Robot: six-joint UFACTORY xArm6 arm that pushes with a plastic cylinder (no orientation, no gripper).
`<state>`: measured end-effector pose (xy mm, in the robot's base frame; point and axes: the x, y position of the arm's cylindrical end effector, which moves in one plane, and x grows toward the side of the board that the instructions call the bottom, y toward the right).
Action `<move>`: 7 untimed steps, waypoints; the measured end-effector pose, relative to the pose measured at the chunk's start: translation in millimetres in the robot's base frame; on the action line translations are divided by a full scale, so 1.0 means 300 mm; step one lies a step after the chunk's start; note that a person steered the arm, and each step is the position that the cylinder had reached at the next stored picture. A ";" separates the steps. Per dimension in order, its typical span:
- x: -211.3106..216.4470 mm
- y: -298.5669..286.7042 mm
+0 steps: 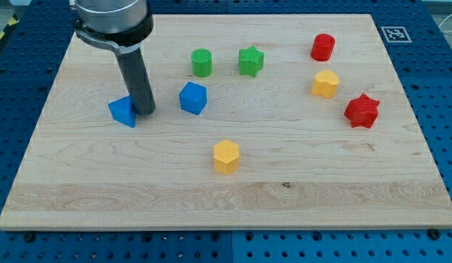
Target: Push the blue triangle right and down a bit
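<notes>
The blue triangle [123, 111] lies on the wooden board [226, 197] at the view's left. My tip [144, 112] rests on the board right against the triangle's right side, partly covering its upper right corner. A blue cube [193, 98] sits a short way to the right of my tip, apart from it.
A green cylinder [201, 63] and a green star [250, 61] stand near the view's top. A yellow hexagon block [226, 156] is at the centre bottom. A red cylinder [323, 47], a yellow heart block [325, 84] and a red star [361, 111] are at the right.
</notes>
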<state>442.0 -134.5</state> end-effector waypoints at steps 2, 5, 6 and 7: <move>0.073 -0.002; 0.169 -0.183; 0.063 -0.225; -0.044 -0.198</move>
<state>428.7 -193.7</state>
